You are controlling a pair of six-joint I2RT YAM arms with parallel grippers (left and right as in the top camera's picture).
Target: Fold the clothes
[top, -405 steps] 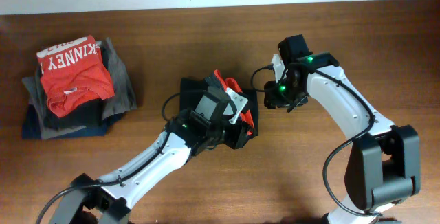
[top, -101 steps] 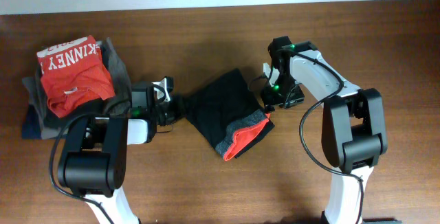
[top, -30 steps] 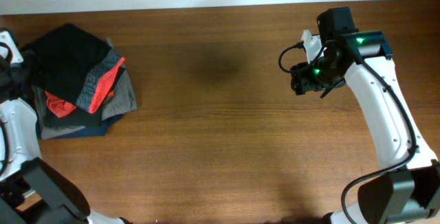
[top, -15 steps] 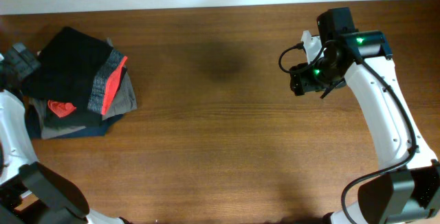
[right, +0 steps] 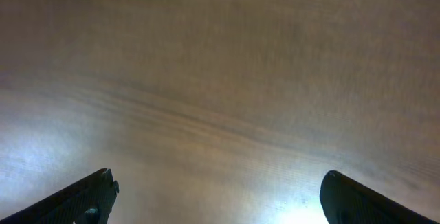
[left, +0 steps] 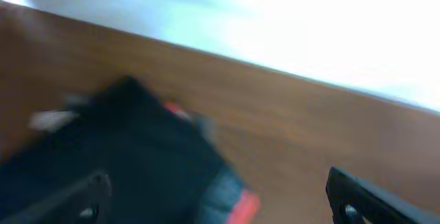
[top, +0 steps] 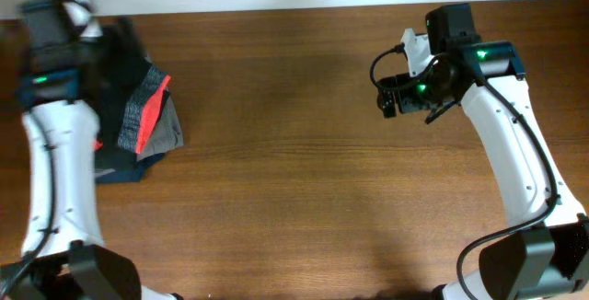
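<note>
Pants first: the long black pants [top: 138,116], with their grey heathered waistband and bright red-orange edge, lie folded on top of the stack of folded garments [top: 167,132] at the left end of the brown wooden table [top: 294,199]. A few seconds ago you had them at the table's middle between both arms, and that spot is now bare wood. The waistband faces right, and its red-orange edge runs down the stack's right side. Beneath it you can see the edge of a grey garment and a navy garment [top: 124,173].

Your left gripper [left: 216,183] has its fingers spread wide at the two lower corners of the left wrist view, with nothing between them. The black cloth lies blurred below it. Half a second ago the gripper sat at the far left edge by the stack's corner. Since then the white left arm [top: 55,153] has swung up and across. From overhead its head is a blur at the stack's top-left, and it covers the left part of the pile.

Your right gripper [right: 216,186] also stands wide apart and empty over bare wood, well apart from the pants. From overhead it has shifted a little to the left compared with half a second ago.
</note>
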